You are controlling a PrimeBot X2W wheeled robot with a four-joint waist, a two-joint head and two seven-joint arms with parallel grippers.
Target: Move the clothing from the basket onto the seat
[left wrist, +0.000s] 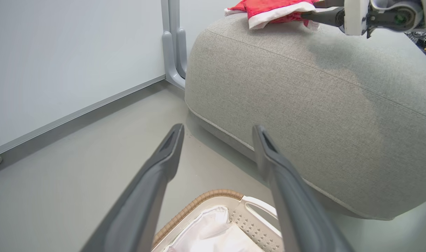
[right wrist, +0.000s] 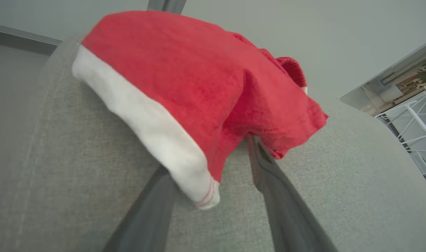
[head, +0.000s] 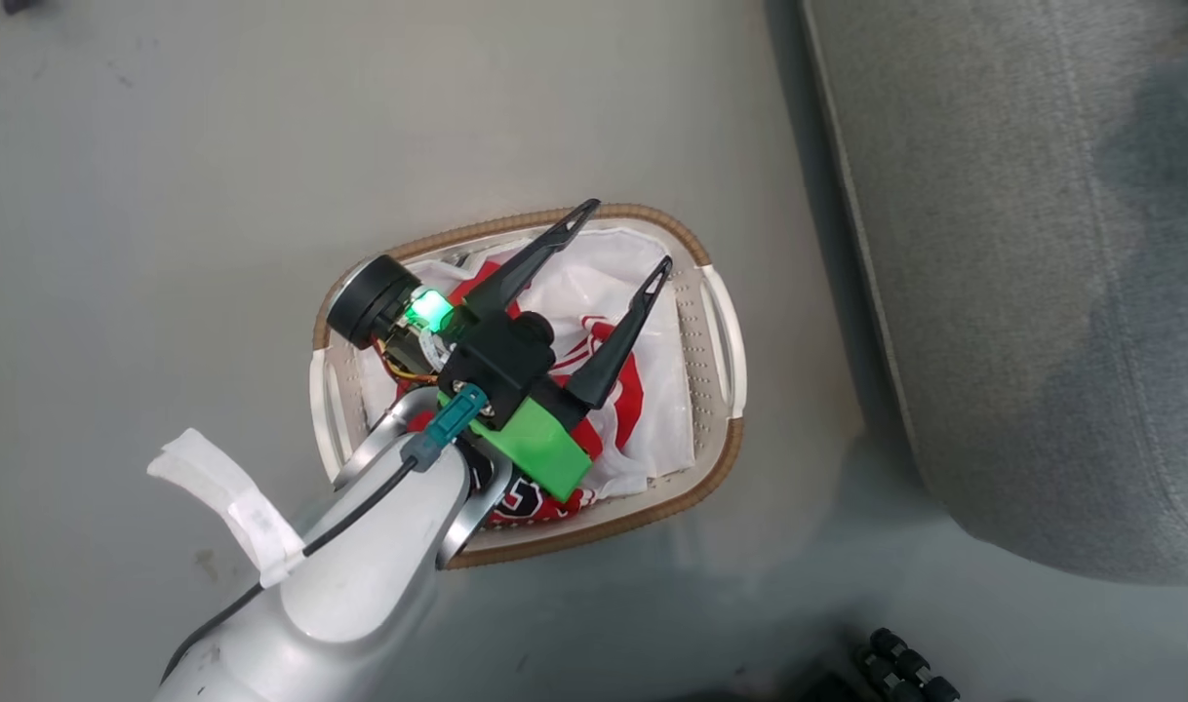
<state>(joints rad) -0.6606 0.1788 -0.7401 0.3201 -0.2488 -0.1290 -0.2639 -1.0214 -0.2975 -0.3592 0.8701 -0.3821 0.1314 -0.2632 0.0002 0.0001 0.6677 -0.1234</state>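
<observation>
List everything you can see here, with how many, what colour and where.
seat: one, grey, right side of the head view
basket: one, cream with brown rim, left of the seat
liner: one, white, inside the basket
clothing in basket: count unclear, red and white, bunched on the liner
clothing on seat: one piece, red with white trim, lying on the seat's top
metal leg: one, grey, by the seat's corner
left pincer: one, dark, open above the basket
right pincer: one, dark, open at the clothing on seat

right claw [right wrist: 213, 157] tips hidden under clothing [right wrist: 199, 77], basket [head: 653, 219] partly behind left arm [head: 360, 575], seat [head: 1023, 292] cropped at edge
</observation>
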